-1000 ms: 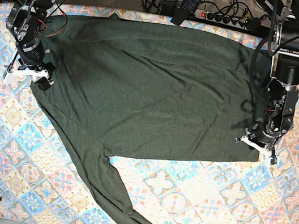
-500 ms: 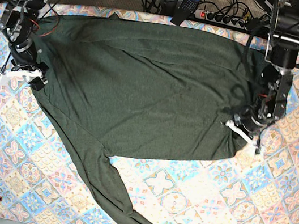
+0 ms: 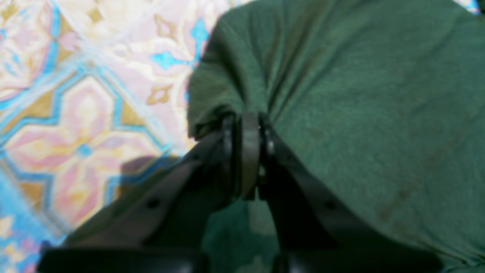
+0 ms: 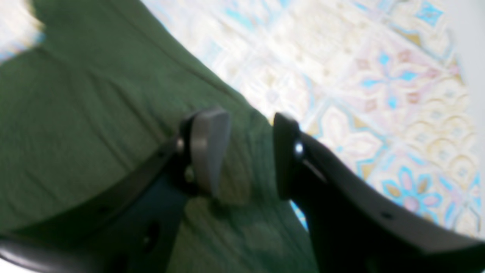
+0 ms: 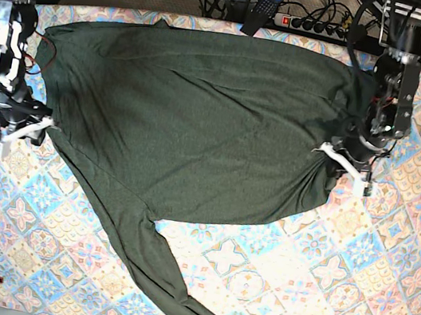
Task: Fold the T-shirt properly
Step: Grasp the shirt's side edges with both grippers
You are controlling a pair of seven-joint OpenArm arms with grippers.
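In the base view the shirt (image 5: 199, 131) lies spread on the patterned cloth (image 5: 202, 257); one-sided pulling could skew it. In the left wrist view, my left pincer (image 3: 248, 119) pinches a bunched edge, which might slip. In the right wrist view, my right pincer (image 4: 252, 113), spread over the shirt's edge, could close on nothing.
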